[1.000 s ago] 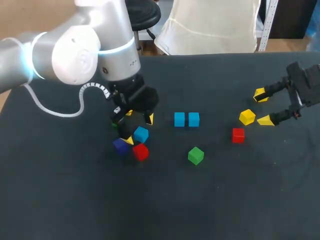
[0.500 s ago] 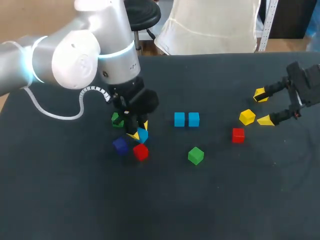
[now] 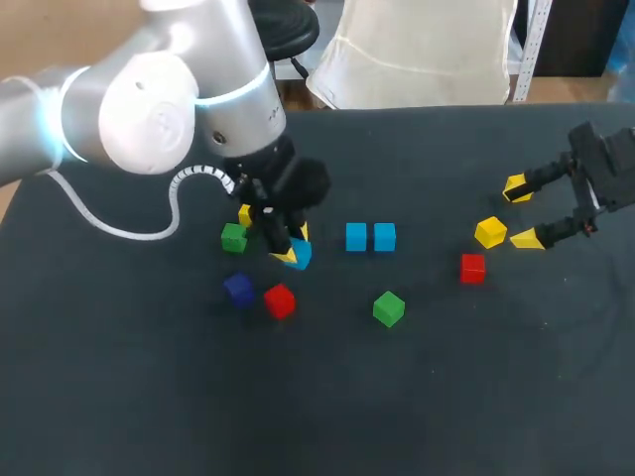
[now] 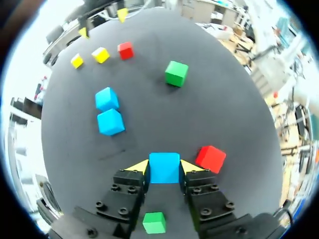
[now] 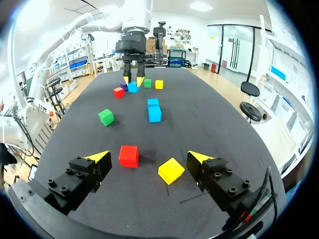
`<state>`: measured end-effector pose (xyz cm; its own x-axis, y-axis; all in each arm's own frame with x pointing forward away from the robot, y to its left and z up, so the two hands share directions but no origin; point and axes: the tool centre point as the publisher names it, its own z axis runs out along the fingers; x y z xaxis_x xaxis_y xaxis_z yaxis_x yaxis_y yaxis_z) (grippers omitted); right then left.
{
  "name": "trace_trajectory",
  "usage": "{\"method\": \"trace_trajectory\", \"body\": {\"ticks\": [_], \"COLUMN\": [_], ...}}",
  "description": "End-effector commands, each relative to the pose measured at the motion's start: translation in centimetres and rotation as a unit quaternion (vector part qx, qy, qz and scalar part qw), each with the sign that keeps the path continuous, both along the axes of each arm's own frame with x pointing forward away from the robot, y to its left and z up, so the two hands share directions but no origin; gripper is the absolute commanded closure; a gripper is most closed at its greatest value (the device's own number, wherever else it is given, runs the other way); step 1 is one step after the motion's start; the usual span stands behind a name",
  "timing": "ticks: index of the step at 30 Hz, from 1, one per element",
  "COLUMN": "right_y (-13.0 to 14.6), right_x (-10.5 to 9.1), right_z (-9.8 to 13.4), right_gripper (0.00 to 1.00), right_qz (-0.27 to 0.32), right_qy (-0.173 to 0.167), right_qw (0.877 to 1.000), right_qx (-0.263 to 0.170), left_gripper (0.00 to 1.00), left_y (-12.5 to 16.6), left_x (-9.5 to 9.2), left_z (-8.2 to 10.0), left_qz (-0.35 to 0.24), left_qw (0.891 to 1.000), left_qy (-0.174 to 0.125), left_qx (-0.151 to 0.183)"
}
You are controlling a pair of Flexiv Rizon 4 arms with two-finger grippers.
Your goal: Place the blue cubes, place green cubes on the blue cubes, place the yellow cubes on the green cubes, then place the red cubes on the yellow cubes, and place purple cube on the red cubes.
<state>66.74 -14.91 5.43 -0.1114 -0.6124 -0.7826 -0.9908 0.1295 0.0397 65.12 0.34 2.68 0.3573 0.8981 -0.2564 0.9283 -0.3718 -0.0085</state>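
My left gripper (image 3: 289,248) is shut on a blue cube (image 3: 297,257), both yellow fingertips pressing its sides (image 4: 164,168). Two more blue cubes (image 3: 356,236) (image 3: 385,236) sit side by side to its right. Around the left gripper lie a green cube (image 3: 233,237), a yellow cube (image 3: 245,214), a purple cube (image 3: 238,288) and a red cube (image 3: 280,300). Another green cube (image 3: 388,308) lies mid-table. My right gripper (image 3: 521,213) stands open at the far right, with a yellow cube (image 5: 171,171) and a red cube (image 5: 129,155) lying ahead of its fingers, untouched.
The dark table (image 3: 149,397) has free room along its front and left. My left arm's white cable (image 3: 174,198) hangs over the table's left part. In the left wrist view the green cube (image 4: 153,222) lies under the gripper, the red cube (image 4: 210,159) beside it.
My left gripper shut on the blue cube and carried it right and farther back, towards the blue pair. That uncovered the green and yellow cubes. My right arm stayed still.
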Motion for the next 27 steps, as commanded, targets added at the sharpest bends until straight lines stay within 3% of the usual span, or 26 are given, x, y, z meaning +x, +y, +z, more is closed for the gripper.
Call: {"method": "trace_trajectory", "body": {"ticks": [1,7,12,27], "right_y": [0.0,0.0,0.0,0.0], "right_x": [0.1,0.1,0.1,0.1], "right_z": [0.0,0.0,0.0,0.0], "right_gripper": [0.0,0.0,0.0,0.0], "right_qz": [0.001,0.001,0.001,0.001], "right_qy": [0.0,0.0,0.0,0.0], "right_qw": [1.0,1.0,1.0,1.0], "right_qx": [0.001,0.001,0.001,0.001], "left_gripper": [1.0,1.0,1.0,1.0], "left_y": [-0.4,-1.2,-2.0,-3.6], "left_x": [0.2,1.1,2.2,4.3], "left_z": [-0.3,-0.4,-0.7,-2.1], "left_qz": [0.038,0.076,0.095,0.103], "left_qw": [0.999,0.997,0.995,0.995], "left_qy": [0.004,-0.003,0.009,0.014], "left_qx": [-0.008,-0.005,-0.005,-0.001]}}
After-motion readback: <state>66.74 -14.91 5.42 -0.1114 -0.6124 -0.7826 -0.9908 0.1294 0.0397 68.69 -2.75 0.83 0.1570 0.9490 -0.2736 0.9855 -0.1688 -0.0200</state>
